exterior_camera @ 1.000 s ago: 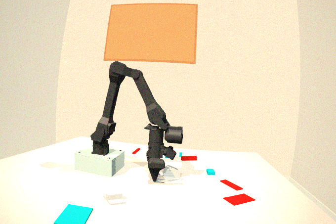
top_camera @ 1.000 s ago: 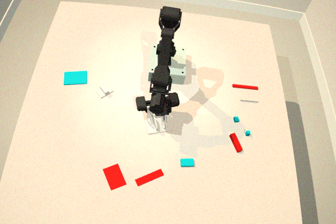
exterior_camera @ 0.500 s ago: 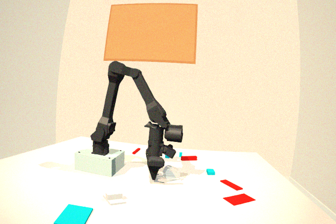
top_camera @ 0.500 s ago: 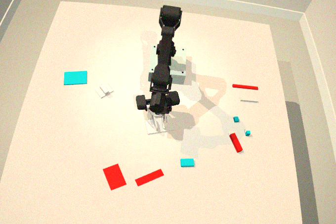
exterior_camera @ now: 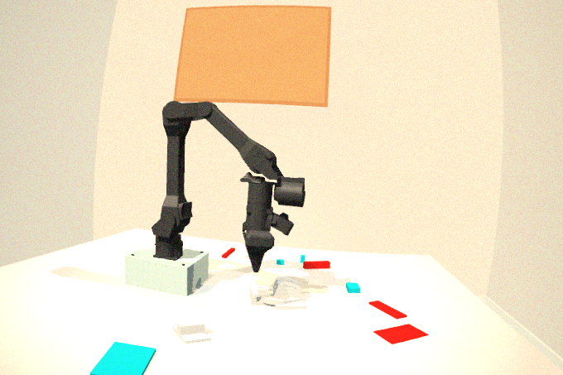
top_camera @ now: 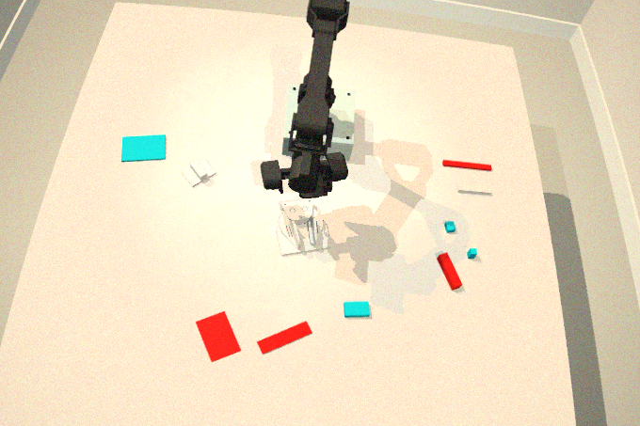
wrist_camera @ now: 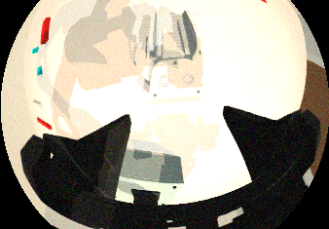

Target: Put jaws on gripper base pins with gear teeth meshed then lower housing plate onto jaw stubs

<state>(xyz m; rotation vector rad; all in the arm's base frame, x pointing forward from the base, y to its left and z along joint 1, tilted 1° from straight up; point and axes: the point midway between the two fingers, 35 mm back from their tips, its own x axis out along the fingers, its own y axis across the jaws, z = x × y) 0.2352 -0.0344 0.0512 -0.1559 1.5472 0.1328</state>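
The white gripper base (top_camera: 287,250) (exterior_camera: 293,306) lies on the table in front of the arm. Two pale jaws stand side by side on it, the left jaw (top_camera: 296,236) and the right jaw (top_camera: 312,231) in the top view; they also show in the wrist view. The pale housing plate (top_camera: 296,212) (wrist_camera: 176,89), with two round marks, covers the jaws' near ends. It looks flat, but I cannot tell whether it is fully closed; the pins and gear teeth are hidden. My gripper (exterior_camera: 256,271) (wrist_camera: 179,114) is open and empty, above and short of the plate, apart from it.
A pale bracket-like piece (top_camera: 201,171) (exterior_camera: 193,332) and a cyan slab (top_camera: 143,148) (exterior_camera: 123,358) lie to the left. Red pieces (top_camera: 217,337) (exterior_camera: 400,334) and a cyan block (top_camera: 356,308) (exterior_camera: 353,287) lie farther forward. Several small red and cyan pieces and a thin pale strip (top_camera: 474,192) lie to the right.
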